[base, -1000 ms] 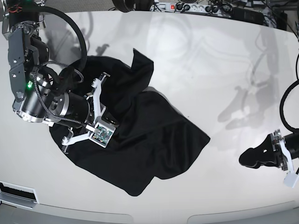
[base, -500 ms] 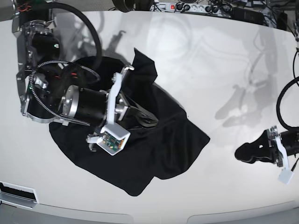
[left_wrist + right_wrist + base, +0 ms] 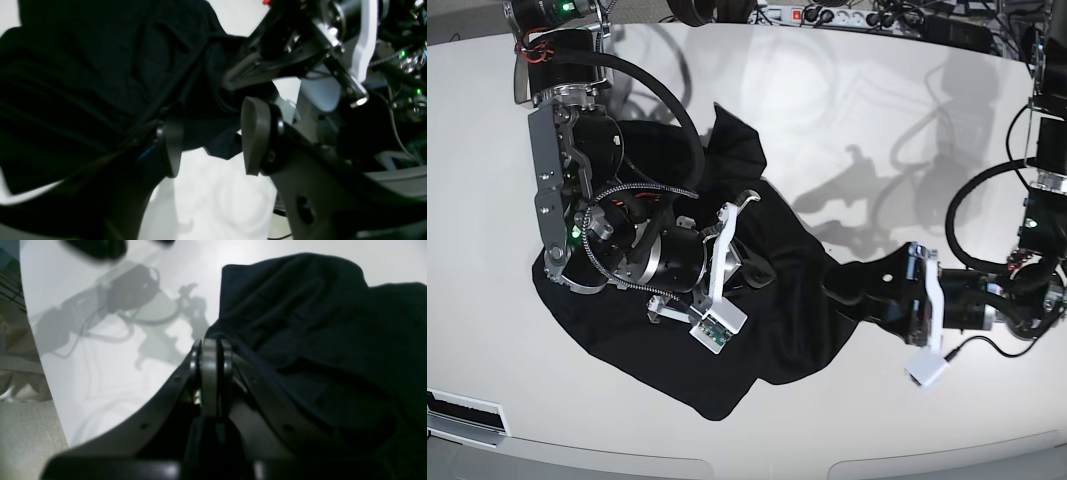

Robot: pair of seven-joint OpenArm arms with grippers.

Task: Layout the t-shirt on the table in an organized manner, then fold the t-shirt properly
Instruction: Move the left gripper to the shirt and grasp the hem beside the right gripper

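Right gripper (image 3: 213,373), on the left of the base view, is closed tight on a fold of the t-shirt (image 3: 757,330), which lies crumpled beneath and beyond my jaws on the table (image 3: 847,120). To lay it out well, I judge I should lift that fold only slightly and draw it outward, keeping the cloth taut without dragging the whole heap. Left gripper (image 3: 210,143), at the shirt's opposite edge, stands part open; cloth hangs just behind its pads (image 3: 253,133), but whether it sits between them I cannot tell. Beyond the table's far edge lies a power strip (image 3: 827,15) with cables, well apart. My own arms crowd the shirt and could snag it.
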